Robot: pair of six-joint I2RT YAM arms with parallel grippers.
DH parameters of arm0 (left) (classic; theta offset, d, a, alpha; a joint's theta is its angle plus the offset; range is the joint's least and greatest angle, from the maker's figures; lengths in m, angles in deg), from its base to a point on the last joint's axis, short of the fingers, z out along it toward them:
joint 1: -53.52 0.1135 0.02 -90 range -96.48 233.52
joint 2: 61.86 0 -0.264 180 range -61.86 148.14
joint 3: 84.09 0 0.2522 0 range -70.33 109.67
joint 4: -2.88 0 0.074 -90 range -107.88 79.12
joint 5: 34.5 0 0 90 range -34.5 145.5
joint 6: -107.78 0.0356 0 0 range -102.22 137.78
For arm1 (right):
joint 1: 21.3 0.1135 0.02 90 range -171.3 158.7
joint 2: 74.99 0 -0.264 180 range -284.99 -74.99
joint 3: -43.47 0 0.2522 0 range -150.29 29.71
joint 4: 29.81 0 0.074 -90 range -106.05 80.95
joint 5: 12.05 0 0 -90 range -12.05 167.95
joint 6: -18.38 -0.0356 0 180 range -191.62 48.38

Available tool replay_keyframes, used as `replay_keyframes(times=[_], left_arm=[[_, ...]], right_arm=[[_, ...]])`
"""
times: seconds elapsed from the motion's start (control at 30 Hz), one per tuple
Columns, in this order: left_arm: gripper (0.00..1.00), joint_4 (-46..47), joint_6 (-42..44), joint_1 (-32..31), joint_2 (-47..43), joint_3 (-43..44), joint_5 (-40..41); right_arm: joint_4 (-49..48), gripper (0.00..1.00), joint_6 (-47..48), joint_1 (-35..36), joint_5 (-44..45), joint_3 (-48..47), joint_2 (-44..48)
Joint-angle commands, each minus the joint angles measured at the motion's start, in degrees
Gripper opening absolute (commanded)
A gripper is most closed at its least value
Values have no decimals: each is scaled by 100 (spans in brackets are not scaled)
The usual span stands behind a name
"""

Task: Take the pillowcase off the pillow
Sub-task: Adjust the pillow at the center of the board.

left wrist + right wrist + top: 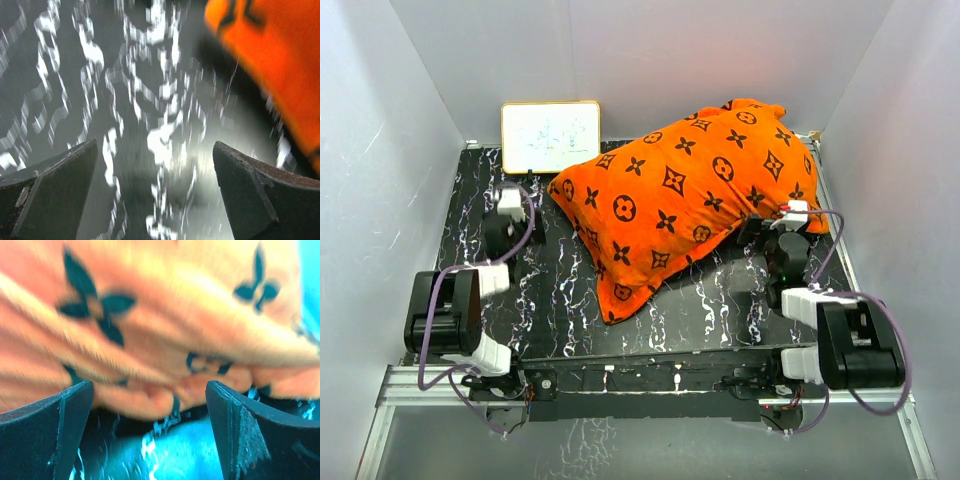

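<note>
The left gripper stands wide open over the black, white-veined marble-pattern table, with nothing between its fingers. Ahead of it and off to its right lies the bright orange fabric pillowcase printed with dark brown flower and circle motifs, clear of its fingers. The cover is plump and filled; the pillow is hidden inside it. Its long axis runs diagonally, one corner pointing toward the near side between the two arms, the opposite end toward the far right corner.

The right gripper is spread just as wide and holds nothing. The pillowcase's rumpled near-right edge sits directly ahead of its fingertips; contact cannot be told through the blur. Beyond the left gripper, a small white board with a pale wooden frame leans against the back wall.
</note>
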Motion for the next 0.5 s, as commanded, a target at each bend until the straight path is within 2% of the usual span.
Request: replay_keyframes(times=[0.0, 0.07, 0.1, 0.13, 0.2, 0.27, 0.37, 0.47], left_arm=[[97, -3820, 532, 46, -529, 2442, -18], [97, -5691, 1050, 97, -293, 3560, -742], [97, -6738, 1307, 98, -158, 4201, -1053], [97, -7417, 1504, 98, -40, 4587, -1332], [97, -8521, 1855, 98, 127, 5123, -1894], [97, -9172, 2148, 91, 169, 5298, -2569], [97, -9485, 2472, 48, -56, 4993, -3288], [97, -9529, 2529, -346, -339, 4564, -3463]], right_arm=[[935, 98, -747, -20, 770, -836, 1060], [1458, 98, -2085, -32, 1825, -1016, 1243], [2060, 98, -2823, -121, 2106, -1170, 1347], [2421, 98, -3202, -306, 1824, -1302, 1447], [2254, 98, -2901, -515, 785, -1231, 1497], [2317, 98, -2660, -516, 351, -1234, 1490], [2772, 98, -2583, -517, -83, -1459, 1442], [3288, 99, -2250, -513, -423, -1798, 1202]])
